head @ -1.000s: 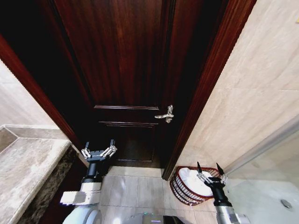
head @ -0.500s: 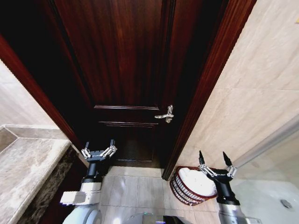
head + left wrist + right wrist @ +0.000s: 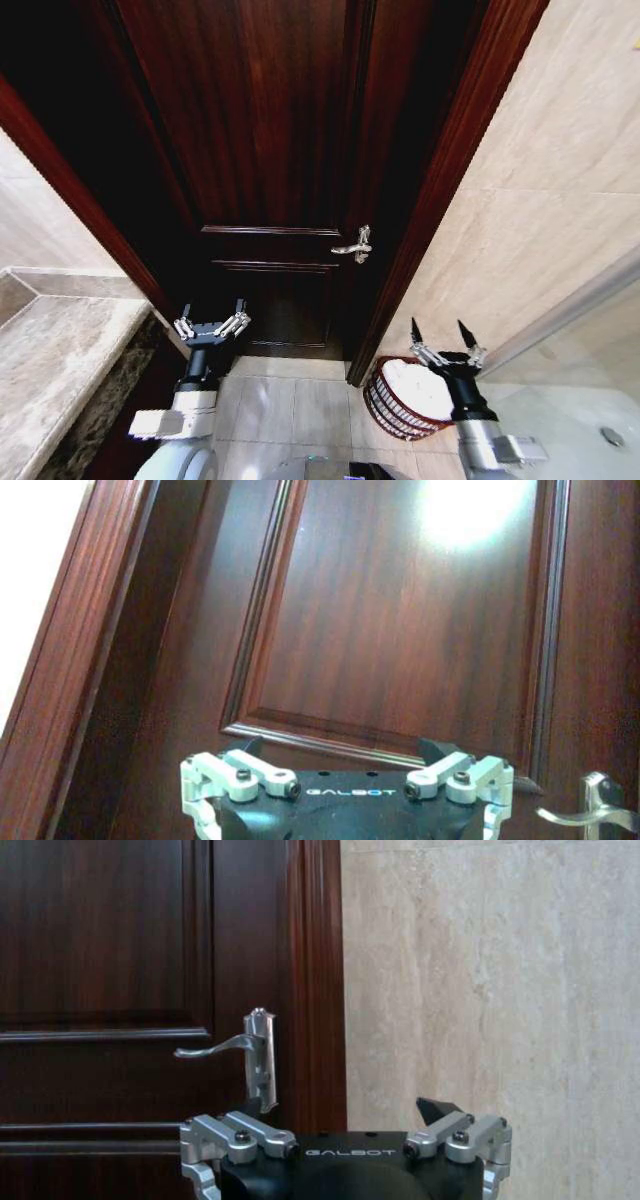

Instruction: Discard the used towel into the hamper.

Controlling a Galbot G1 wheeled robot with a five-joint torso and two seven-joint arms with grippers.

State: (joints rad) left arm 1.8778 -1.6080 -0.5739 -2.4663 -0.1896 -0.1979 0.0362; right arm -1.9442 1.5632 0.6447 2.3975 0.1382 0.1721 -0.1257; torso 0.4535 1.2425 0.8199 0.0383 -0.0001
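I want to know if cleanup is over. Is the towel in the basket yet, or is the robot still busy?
It looks done. A white towel lies inside the basket on the floor beside the door frame. The right gripper is above the basket, fingers open and holding nothing. The left gripper is open and empty too, raised in front of the door. Nothing seems left to put away.

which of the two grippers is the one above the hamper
The right gripper, open and empty, is above the hamper holding the white towel. The left gripper is off by the door.
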